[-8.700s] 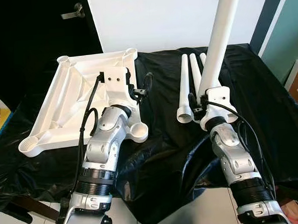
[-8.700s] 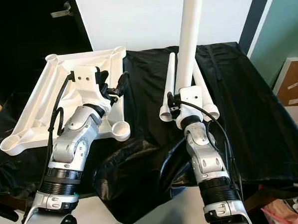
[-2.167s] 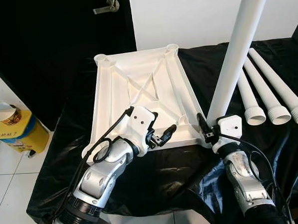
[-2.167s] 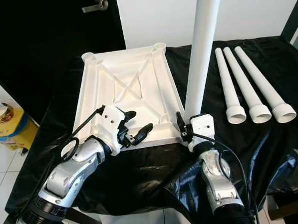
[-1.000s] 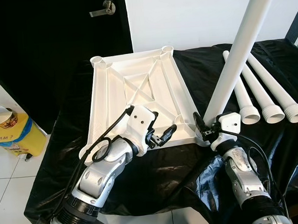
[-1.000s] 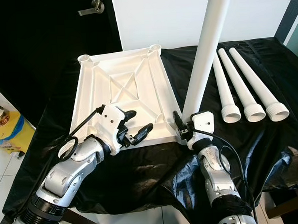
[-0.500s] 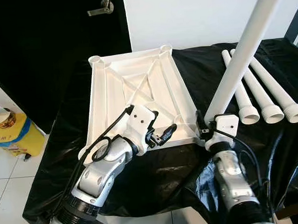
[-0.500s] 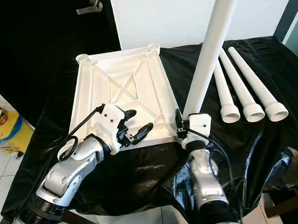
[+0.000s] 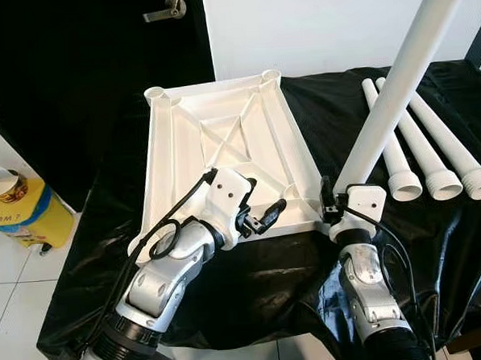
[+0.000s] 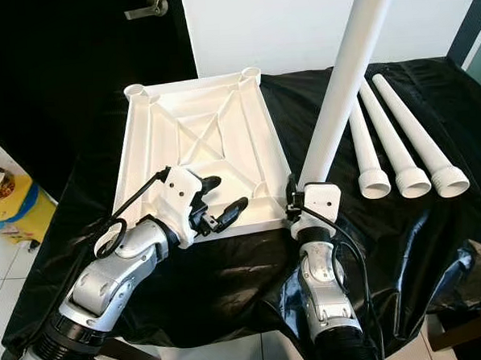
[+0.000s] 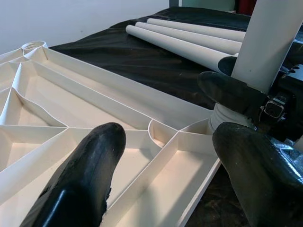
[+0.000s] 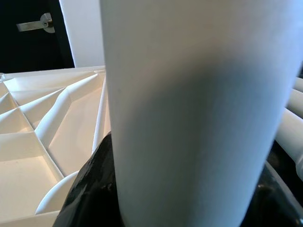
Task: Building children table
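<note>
Table leg (image 9: 397,83), clamped by the right gripper (image 9: 332,198), leans over the tabletop (image 9: 222,141) corner socket (image 11: 163,132); misalignment risks cross-threading. Left gripper (image 9: 262,215) hovers, unclenched.

The tabletop (image 9: 222,141), at the centre of the head views, is white moulded plastic, smooth with a soft sheen on its ribs. The held leg (image 10: 344,78) and the three legs (image 9: 420,150) at the right are the same smooth white plastic, matt to faintly satin. The bench is covered by a black sheet (image 9: 262,276), thin, crinkled and glossy like plastic film. The arms (image 9: 165,273) are brushed silver metal; the left tool (image 11: 161,179) has matt black, rubbery-looking fingers (image 11: 90,170).
</note>
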Robot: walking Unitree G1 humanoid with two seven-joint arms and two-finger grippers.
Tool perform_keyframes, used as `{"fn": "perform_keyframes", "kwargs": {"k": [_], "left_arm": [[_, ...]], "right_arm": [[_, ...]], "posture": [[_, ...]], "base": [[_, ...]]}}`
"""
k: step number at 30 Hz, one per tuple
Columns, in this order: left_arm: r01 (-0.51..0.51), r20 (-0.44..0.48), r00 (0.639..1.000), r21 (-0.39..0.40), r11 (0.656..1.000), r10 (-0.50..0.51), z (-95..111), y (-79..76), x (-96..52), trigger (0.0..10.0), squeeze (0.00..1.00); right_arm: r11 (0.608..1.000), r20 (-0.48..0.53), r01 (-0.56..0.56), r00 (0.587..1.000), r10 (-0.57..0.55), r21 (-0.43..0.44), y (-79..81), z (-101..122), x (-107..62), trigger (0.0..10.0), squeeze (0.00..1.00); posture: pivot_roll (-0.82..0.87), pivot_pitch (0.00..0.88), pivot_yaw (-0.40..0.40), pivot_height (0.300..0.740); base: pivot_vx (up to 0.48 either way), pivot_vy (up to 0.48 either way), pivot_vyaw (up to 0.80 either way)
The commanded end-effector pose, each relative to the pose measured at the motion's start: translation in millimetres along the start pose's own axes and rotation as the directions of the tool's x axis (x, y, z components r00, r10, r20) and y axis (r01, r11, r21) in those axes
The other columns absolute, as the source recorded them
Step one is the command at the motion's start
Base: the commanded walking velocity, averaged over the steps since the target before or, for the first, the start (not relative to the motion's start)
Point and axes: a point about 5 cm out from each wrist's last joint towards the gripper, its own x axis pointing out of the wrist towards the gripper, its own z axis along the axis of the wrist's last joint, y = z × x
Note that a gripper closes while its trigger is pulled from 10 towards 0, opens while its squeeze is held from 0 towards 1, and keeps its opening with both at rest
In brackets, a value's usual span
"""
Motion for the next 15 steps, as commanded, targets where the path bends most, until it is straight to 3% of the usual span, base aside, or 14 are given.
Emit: {"fn": "perform_keyframes", "kwargs": {"k": [1, 5, 6, 7, 8, 15], "left_arm": [[0.112, 0.003, 0.994, 0.017, 0.994, -0.112, 2, -6.3, -0.5, 10.0, 0.0], [0.111, 0.003, 0.994, 0.02, 0.994, -0.111, 2, -5.9, -0.4, 10.0, 0.0], [0.111, 0.003, 0.994, 0.021, 0.994, -0.111, 2, -5.8, -0.3, 10.0, 0.0], [0.111, 0.003, 0.994, 0.021, 0.994, -0.111, 2, -5.8, -0.3, 10.0, 0.0], [0.112, 0.003, 0.994, 0.021, 0.994, -0.112, 2, -5.9, -0.3, 10.0, 0.0], [0.116, 0.003, 0.993, 0.018, 0.993, -0.116, 2, -6.6, 0.5, 10.0, 0.0]], "right_arm": [[1.0, -0.15, 0.012, 0.989, -0.014, -0.017, -0.5, -26, -14.1, 10.0, 0.0], [1.0, -0.143, 0.008, 0.99, -0.011, -0.02, 0.3, -25, -14.1, 10.0, 0.0], [1.0, -0.131, -0.005, 0.991, 0.003, -0.021, 0.3, -24, -14.0, 10.0, 0.42], [1.0, -0.131, -0.005, 0.991, 0.003, -0.021, 0.3, -24, -14.0, 10.0, 0.42], [1.0, -0.115, -0.028, 0.993, 0.026, -0.012, 0.6, -21, -14.1, 10.0, 1.0], [0.992, -0.037, -0.123, 0.992, 0.123, -0.014, -5.1, -11, -13.1, 10.0, 1.0]], "posture": [[0.02, 0.015, 0.039, 0.74], [0.01, 0.012, 0.039, 0.74], [0.01, 0.012, 0.04, 0.74], [0.01, 0.012, 0.04, 0.74], [0.01, 0.014, 0.041, 0.74], [0.01, 0.015, 0.041, 0.74]], "base": [[0.0, 0.0, 0.0], [0.0, 0.0, 0.0], [0.0, 0.0, 0.0], [0.0, 0.0, 0.0], [0.0, 0.0, 0.0], [0.0, 0.0, 0.0]]}}
